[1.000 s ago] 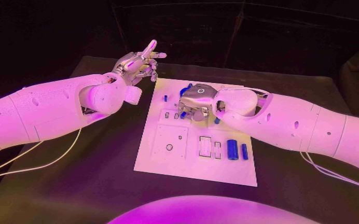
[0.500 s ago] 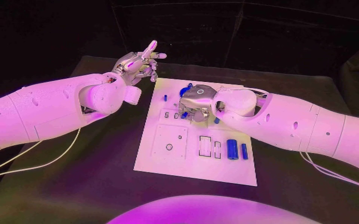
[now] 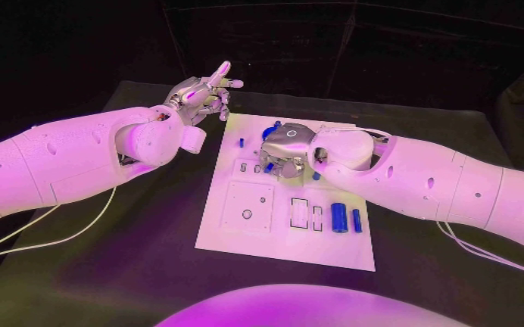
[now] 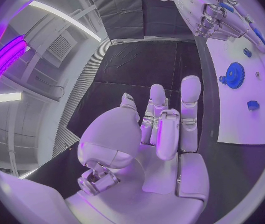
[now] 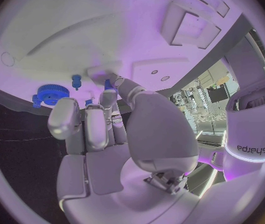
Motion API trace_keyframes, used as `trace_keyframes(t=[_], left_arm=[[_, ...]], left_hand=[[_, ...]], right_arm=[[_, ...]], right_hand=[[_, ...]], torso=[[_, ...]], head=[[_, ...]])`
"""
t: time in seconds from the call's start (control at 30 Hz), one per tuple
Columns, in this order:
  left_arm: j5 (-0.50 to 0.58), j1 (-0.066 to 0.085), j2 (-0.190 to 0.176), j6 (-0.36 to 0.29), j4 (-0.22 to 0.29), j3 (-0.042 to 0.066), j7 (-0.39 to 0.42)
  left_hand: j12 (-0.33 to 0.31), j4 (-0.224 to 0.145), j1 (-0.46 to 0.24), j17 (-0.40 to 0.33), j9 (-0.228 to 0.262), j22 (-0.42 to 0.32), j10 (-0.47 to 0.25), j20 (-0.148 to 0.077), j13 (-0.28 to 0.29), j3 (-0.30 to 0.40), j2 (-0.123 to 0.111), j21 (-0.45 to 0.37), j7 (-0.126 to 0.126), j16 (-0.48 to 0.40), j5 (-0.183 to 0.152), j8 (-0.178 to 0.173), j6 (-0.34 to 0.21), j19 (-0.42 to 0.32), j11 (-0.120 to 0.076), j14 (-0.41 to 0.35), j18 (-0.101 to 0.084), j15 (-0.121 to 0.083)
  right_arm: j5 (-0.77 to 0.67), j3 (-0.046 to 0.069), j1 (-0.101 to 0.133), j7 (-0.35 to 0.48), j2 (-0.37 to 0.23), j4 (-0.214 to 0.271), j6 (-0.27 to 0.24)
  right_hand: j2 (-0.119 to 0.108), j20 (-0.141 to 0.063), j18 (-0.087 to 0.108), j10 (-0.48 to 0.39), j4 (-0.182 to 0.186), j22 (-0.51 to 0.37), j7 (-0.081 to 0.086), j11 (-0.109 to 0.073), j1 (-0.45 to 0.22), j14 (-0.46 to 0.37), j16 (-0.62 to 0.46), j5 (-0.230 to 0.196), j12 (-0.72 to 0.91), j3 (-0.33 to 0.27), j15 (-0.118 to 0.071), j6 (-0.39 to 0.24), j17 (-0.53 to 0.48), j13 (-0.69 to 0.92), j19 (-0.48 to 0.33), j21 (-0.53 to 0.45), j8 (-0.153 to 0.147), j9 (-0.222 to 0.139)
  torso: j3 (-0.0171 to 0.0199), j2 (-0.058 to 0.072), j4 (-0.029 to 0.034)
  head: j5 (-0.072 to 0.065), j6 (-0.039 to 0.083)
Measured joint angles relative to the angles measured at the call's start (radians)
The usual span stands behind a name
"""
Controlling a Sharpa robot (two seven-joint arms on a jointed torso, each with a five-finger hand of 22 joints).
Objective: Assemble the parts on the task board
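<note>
The task board [image 3: 286, 247] lies flat on the black table [image 3: 131, 281]. On the part of the board nearest to the robot, on the near side of the right hand, two blue cylinder parts [image 3: 340, 217] lie side by side, next to some rectangular recesses [image 3: 299, 213].

Farther in, the right hand [image 3: 286, 149] is low over the middle of the board, the palm turned down and the fingers curled downward to the board surface. In the right wrist view a small blue part [image 5: 108, 84] shows between the thumb and the fingertips [image 5: 100, 75], just above the white board. It seems to be pinched there, but the contact itself is small and partly hidden, so I cannot tell for sure if the hand grips it.

Beyond these fingertips, near the far edge of the board, a blue gear [image 5: 52, 94] lies flat, and a small blue peg [image 5: 76, 79] is just beside it. In the left wrist view the same gear [image 4: 234, 75] shows, with a small blue piece [image 4: 252, 105] apart from it.

The left hand [image 3: 202, 95] is up in the air, off the board, beyond its far left corner. It holds nothing: some fingers are bent in toward the palm, and one finger [image 3: 219, 70] points upward and away.
</note>
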Motion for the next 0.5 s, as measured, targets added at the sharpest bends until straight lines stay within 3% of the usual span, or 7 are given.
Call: trace_keyframes(t=[0.5], left_arm=[[-0.008, 0.000, 0.001, 0.003, -0.002, 0.000, -0.013]], left_hand=[[0.000, 0.000, 0.000, 0.000, 0.000, 0.000, 0.000, 0.000, 0.000, 0.000, 0.000, 0.000, 0.000, 0.000, 0.000, 0.000, 0.000, 0.000, 0.000, 0.000, 0.000, 0.000]], right_arm=[[0.000, 0.000, 0.000, 0.001, 0.000, 0.006, -0.018]], right_hand=[[0.005, 0.000, 0.000, 0.000, 0.000, 0.000, 0.000, 0.000, 0.005, 0.000, 0.000, 0.000, 0.000, 0.000, 0.000, 0.000, 0.002, 0.001, 0.000, 0.000, 0.000, 0.000]], torso=[[0.0001, 0.000, 0.0000]], head=[[0.002, -0.004]])
